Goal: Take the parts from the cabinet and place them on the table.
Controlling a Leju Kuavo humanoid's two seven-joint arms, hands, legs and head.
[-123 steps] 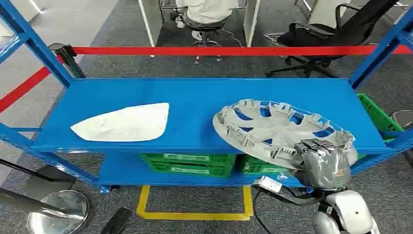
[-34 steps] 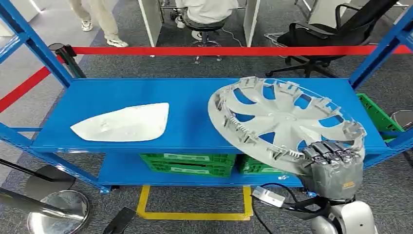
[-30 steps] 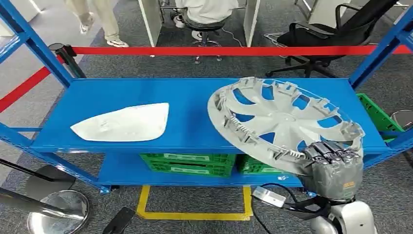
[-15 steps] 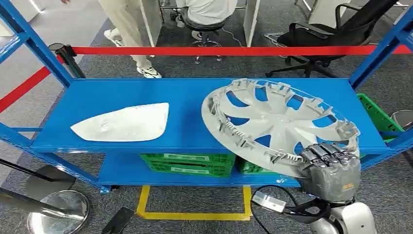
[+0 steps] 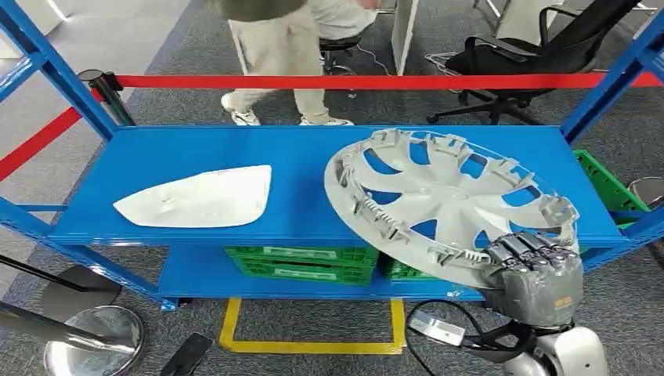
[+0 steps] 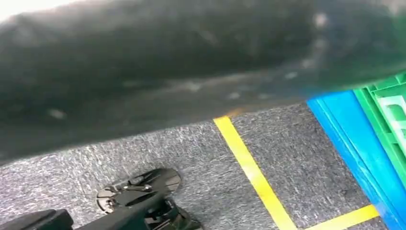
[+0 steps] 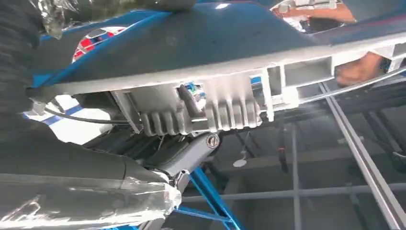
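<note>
Right hand (image 5: 534, 276) grips the near rim of the grey wheel cover (image 5: 446, 202), fingers curled over the edge, tilting it up off the blue shelf (image 5: 305, 160) (probably to clear the lip); white panel (image 5: 200, 197) lies flat at shelf left; left hand's fingers cannot be told.

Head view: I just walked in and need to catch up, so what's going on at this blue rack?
The right robot hand grips the near rim of a grey wheel cover and holds it tilted above the top blue shelf. A white curved part lies flat on the shelf's left side, untouched. A person walks past behind the red barrier tape. Green crates sit on the lower shelf.
</note>
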